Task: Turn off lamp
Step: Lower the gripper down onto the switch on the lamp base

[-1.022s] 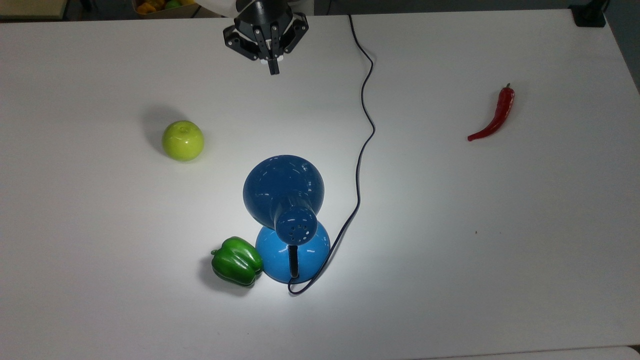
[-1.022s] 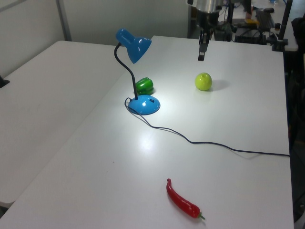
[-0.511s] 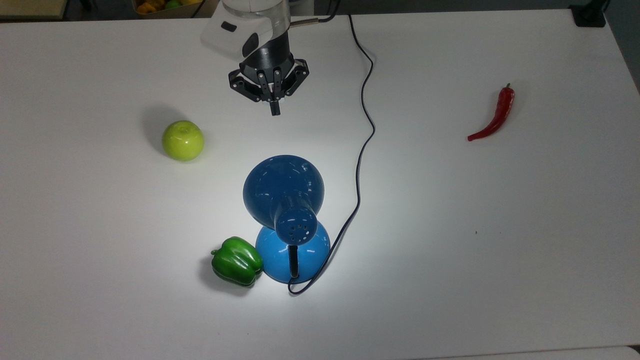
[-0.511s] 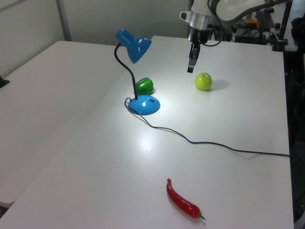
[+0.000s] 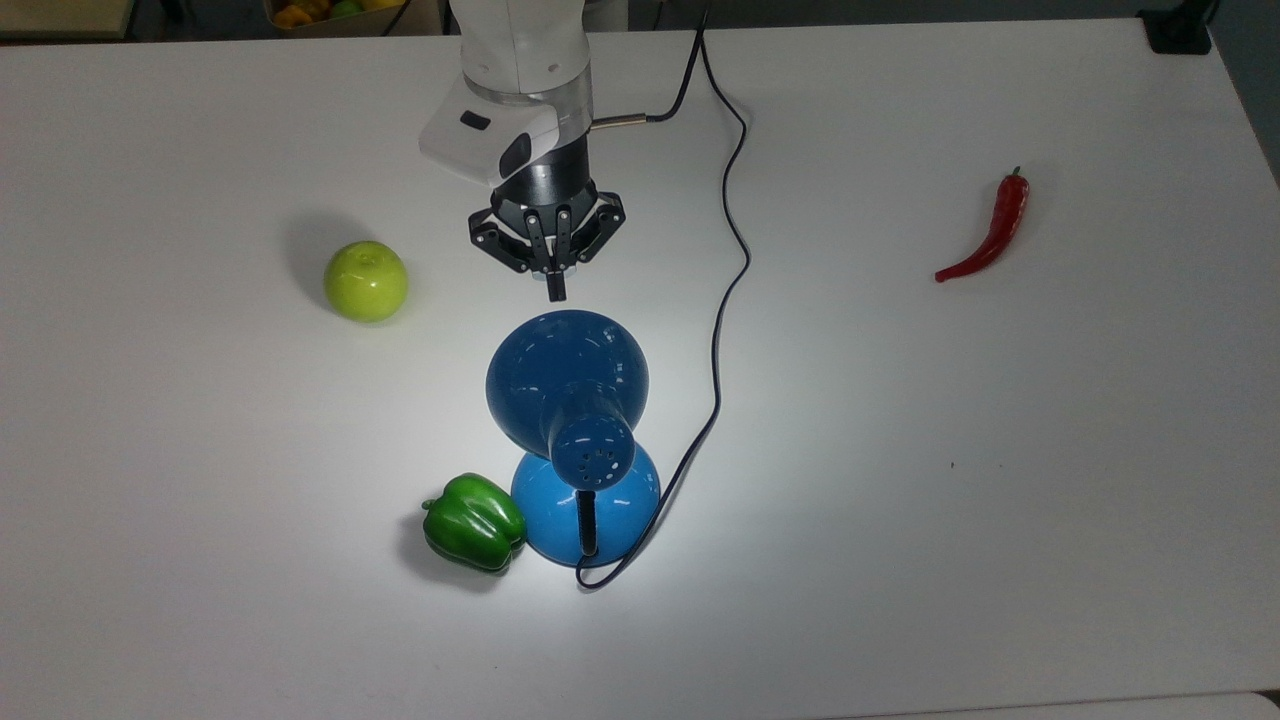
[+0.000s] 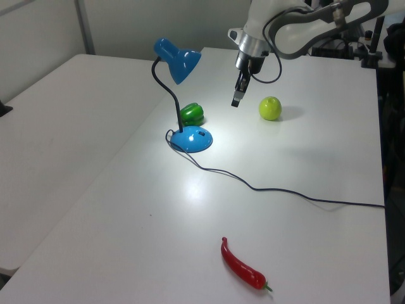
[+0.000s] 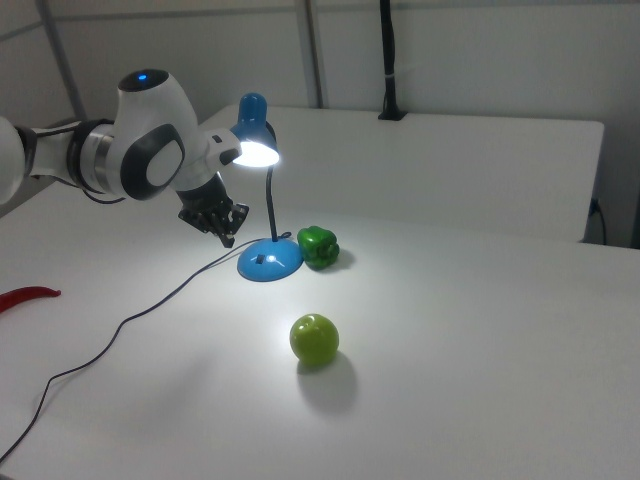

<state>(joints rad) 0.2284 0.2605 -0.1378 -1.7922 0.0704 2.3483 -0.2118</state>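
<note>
Gripper [image 5: 556, 290] jaws pressed together, holding nothing, poised just beside the lit lamp [image 5: 567, 385] shade

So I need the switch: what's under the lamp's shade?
In the top view the shade covers part of the blue base. The left view shows a small dark patch on the base, detail unclear.

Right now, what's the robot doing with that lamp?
The gripper hangs in the air with its fingers shut, holding nothing, just off the shade of the lamp. The lamp is lit; its bulb glows in the right view and a bright patch lies on the table. A pepper sits by the lamp's base, with an apple and a chili farther off. Nothing is touched.
</note>
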